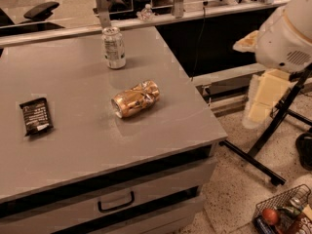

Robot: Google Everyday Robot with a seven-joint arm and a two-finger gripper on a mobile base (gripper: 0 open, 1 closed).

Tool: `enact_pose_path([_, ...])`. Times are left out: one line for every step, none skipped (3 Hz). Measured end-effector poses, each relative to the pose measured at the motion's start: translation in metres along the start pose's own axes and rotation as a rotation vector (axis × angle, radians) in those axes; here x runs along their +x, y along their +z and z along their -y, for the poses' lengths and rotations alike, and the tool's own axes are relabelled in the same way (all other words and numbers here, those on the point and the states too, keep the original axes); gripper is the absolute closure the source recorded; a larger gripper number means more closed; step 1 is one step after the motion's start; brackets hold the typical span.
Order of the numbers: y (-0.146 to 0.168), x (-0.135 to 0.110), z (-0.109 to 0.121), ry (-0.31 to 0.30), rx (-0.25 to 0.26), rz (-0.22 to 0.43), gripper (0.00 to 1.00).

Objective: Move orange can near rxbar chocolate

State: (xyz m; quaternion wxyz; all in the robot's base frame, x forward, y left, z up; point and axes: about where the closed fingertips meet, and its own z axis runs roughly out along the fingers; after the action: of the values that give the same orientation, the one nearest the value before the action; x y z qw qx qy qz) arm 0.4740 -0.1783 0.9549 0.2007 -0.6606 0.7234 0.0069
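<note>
The crumpled orange-gold metal drink can (135, 99) lay on its side near the middle of the flat grey desk (73, 150), toward the desk's three o'clock edge. Its long axis ran from about eight o'clock to two o'clock, with the silver end facing eight. Its sides were dented and creased, throwing broken highlights, so it looked likely to rock instead of rolling cleanly.

The small flat black rxbar chocolate wrapper with white print (36, 116) lay at about nine o'clock from the can, well apart from it, with bare desk between them. The bar's long side ran roughly twelve to six. Judging by this, the move would have to carry the can toward nine o'clock, nearly along its own silver end.

The claw was in the picture, fully open. A smooth white rounded shell of the robot (287, 38) showed with it, at about two o'clock from the can and off the desk's edge. Any approach would probably come from that side, across the can's gold end.

An upright silver-white can with dark print (113, 47) stood at about eleven o'clock from the orange can, clear of the path. A black drawer handle (116, 202) sat below at six o'clock, and a wire basket (282, 211) on the speckled floor at four.
</note>
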Motion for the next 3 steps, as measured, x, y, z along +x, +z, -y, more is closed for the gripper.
enact_pose_path([0.024,-0.027,0.012,-0.099,-0.026,0.067,0.00])
enact_pose_path([0.039,-0.061,0.022,-0.203,-0.038,0.117,0.00])
enact_pose_path([0.041,-0.064,0.023,-0.216,-0.039,0.121,0.00])
